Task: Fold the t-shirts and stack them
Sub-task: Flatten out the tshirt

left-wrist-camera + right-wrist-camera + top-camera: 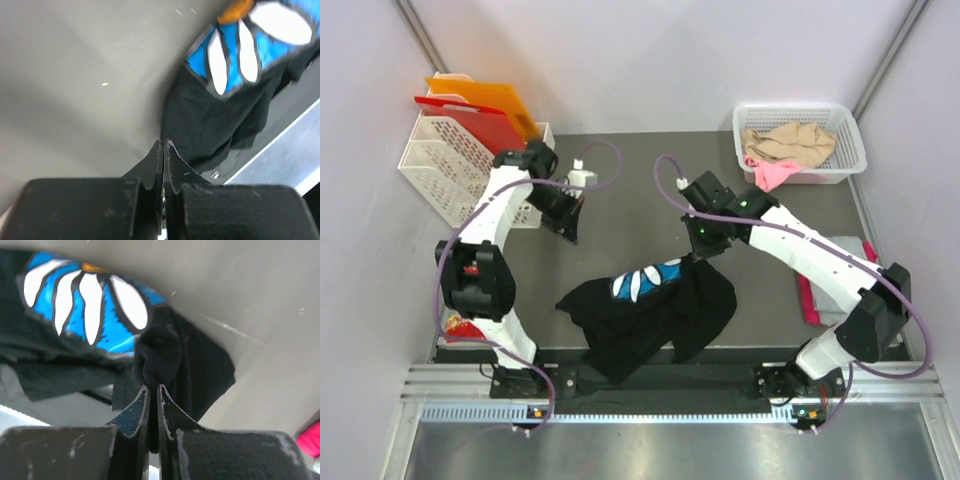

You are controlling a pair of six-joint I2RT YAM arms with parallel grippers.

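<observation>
Cloth of the black t-shirt (650, 310), heaped at the near middle of the bench (630, 190), is pinched at its far edge in the right claw (154, 390), while the left claw (164, 145), closed on nothing, hangs beyond its far-left side.

The black t-shirt (692, 312) bears a white-petalled daisy (648, 280) on blue; the basket (800, 107) is white, the folders (485, 120) red and orange

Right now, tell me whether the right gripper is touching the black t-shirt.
Touching. The right wrist view shows the right gripper shut on a bunched fold of the black t-shirt.
</observation>
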